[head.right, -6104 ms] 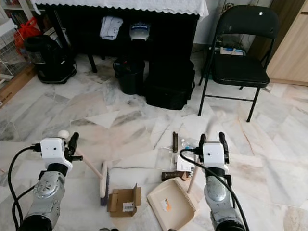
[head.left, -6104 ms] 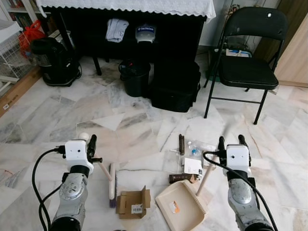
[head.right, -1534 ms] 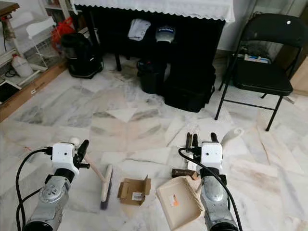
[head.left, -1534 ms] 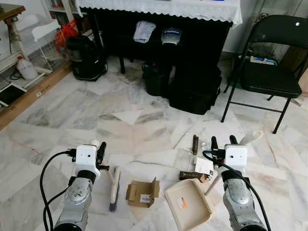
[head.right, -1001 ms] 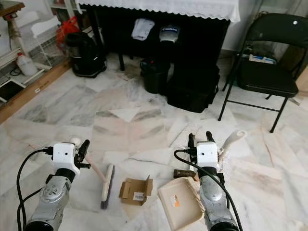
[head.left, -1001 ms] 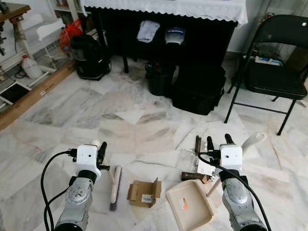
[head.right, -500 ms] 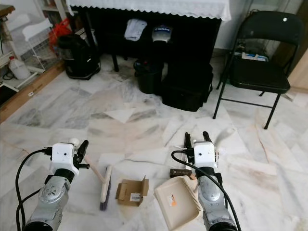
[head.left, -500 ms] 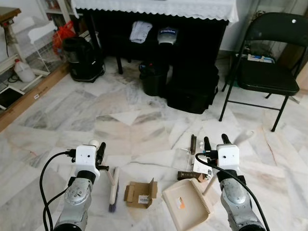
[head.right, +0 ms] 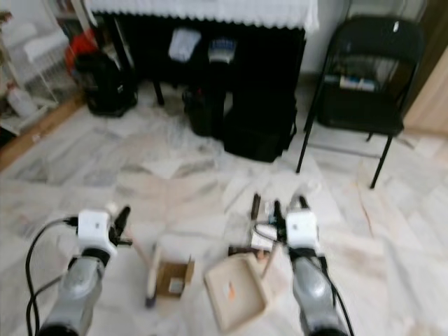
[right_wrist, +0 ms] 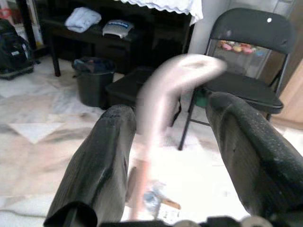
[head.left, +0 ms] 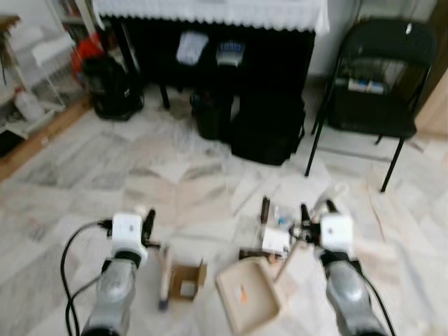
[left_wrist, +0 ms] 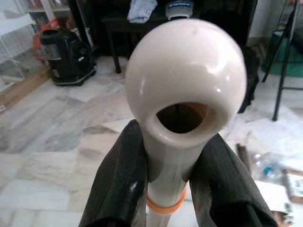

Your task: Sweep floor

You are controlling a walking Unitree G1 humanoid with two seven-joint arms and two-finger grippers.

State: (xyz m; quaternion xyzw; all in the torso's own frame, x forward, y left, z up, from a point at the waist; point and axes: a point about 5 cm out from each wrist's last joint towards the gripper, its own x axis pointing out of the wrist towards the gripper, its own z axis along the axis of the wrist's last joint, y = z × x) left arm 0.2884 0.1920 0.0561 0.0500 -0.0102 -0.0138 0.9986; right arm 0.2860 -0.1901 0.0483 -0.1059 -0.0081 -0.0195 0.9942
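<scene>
Brush (head.left: 164,276) on floor, handle pinched by left pincer (left_wrist: 165,156); right pincer (right_wrist: 175,142) spread around dustpan (head.left: 246,297) handle, blurred.

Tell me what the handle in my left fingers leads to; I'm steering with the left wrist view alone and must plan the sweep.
Observer: The brush handle runs down from the left gripper to a brush head on the marble floor.
Operator: Anything beside it?
Observer: A small cardboard box lies right beside the brush head, on the robot's right of it.
Operator: And the dustpan?
Observer: The dustpan sits further right, past the box; the dustpan handle stands between the right gripper's open fingers.
</scene>
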